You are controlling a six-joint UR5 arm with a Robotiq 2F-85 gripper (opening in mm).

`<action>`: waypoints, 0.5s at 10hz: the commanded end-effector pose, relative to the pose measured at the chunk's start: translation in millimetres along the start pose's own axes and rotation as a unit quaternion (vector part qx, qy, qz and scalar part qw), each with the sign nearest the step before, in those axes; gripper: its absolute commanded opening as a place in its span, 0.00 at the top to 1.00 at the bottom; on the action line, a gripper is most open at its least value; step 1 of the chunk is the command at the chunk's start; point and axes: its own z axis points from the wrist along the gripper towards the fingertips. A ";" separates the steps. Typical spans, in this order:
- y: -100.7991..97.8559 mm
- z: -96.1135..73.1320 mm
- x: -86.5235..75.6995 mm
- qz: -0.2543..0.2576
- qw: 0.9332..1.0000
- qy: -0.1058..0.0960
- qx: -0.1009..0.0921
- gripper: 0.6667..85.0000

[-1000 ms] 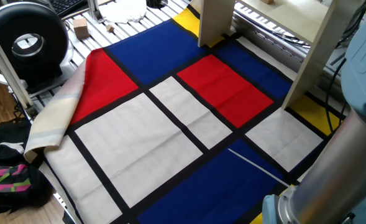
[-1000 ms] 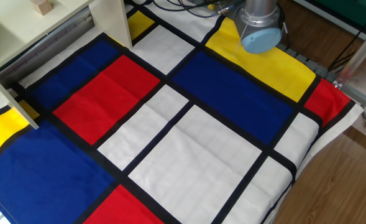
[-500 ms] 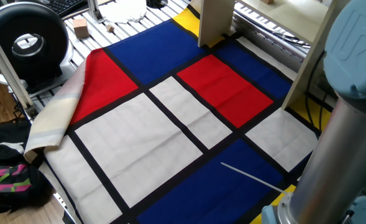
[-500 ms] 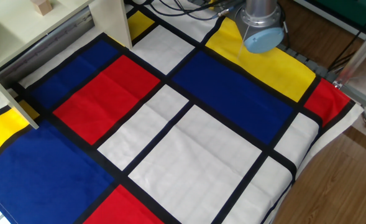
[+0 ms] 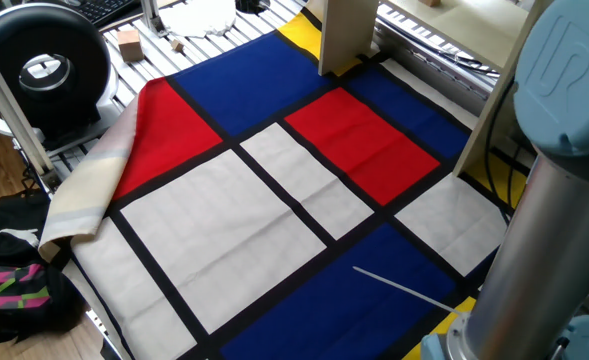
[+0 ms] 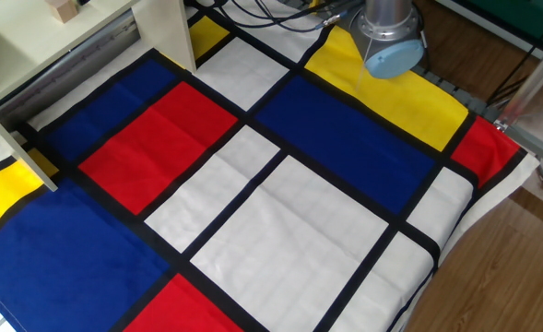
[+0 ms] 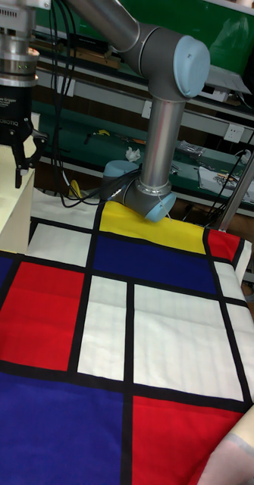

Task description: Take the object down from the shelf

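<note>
Pale wooden shelf [image 6: 87,37] carries the tiny tan cube [image 6: 64,9] on its top board. Above the shelf, the claw [image 7: 10,155] hangs with fingers apart, holding nothing. Approach step, it seems: next, descend over the cube and close.

Illumination is bright, even and diffuse in all three views; the source appears to be overhead, though no lamp is visible. The patterned cloth [image 6: 280,184] shows saturated colour with no glare and only faint creases. Shadows are soft: a weak one lies on the cloth at the foot of the shelf [image 5: 346,35] panel. The arm [image 5: 549,190] nearest the lens in one fixed view is large and slightly soft in focus. In the tall fixed view the gripper [image 7: 11,163] is sharp, while the benches behind the arm are dimmer. Lines near the frame edges bow slightly.
</note>
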 end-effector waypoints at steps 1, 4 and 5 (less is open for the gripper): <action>3.8 -2.1 -2.6 -0.002 1.000 -0.005 -0.006 0.51; 4.4 -3.5 -1.0 0.000 1.000 -0.004 -0.007 0.51; 4.9 -3.4 -1.1 0.000 1.000 -0.004 -0.008 0.51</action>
